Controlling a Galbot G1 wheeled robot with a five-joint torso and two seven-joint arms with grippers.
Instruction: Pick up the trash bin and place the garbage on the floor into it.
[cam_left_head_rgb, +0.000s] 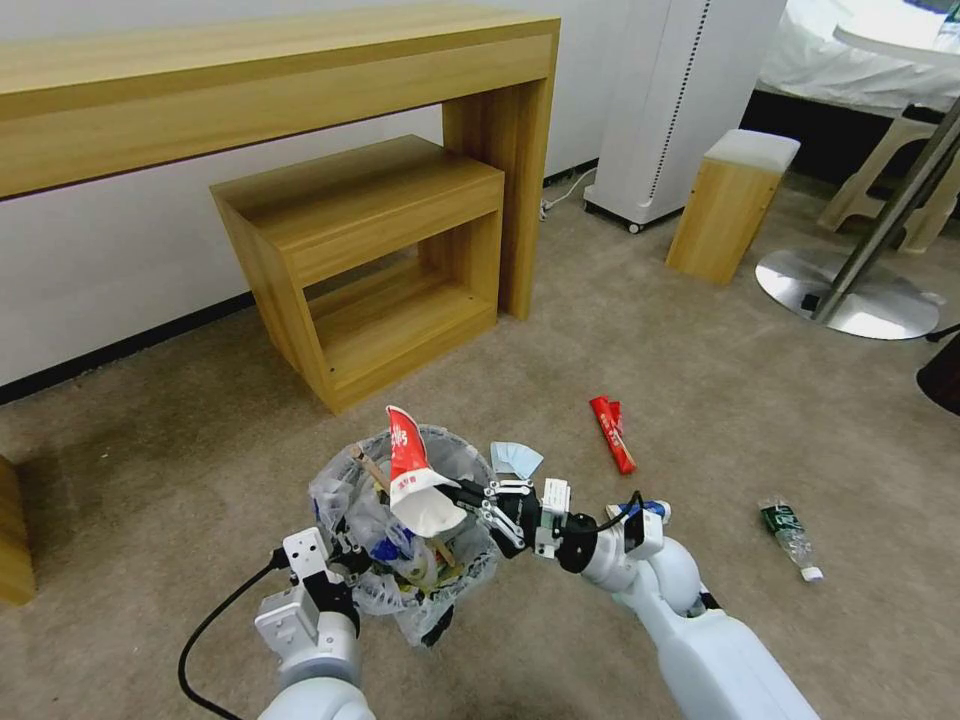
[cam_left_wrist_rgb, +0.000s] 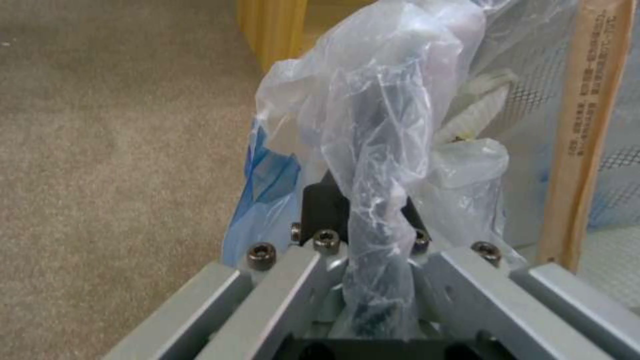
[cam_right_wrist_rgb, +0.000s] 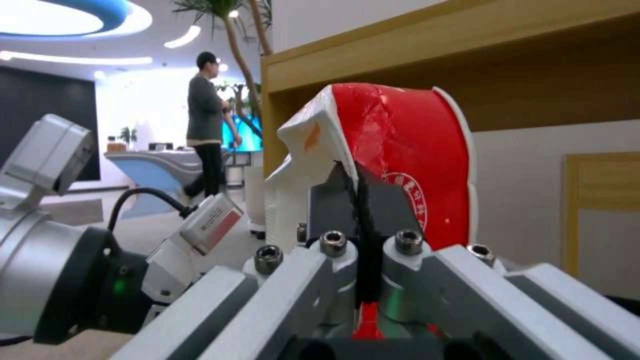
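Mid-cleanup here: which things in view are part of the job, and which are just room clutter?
Job:
- trash bin, held by left gripper
- red-white cup, held by right gripper
- red packet
- plastic bottle
- pale blue tissue

Clutter:
- wooden desk
- nested bench
- small stool
- table base

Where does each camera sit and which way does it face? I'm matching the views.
Head: high up, looking down at the floor; both arms show.
Left wrist: behind the left hand, facing the trash bin it clamps.
Right wrist: behind the right hand, facing its red-and-white cup.
Shared: head view shows bin and cup.
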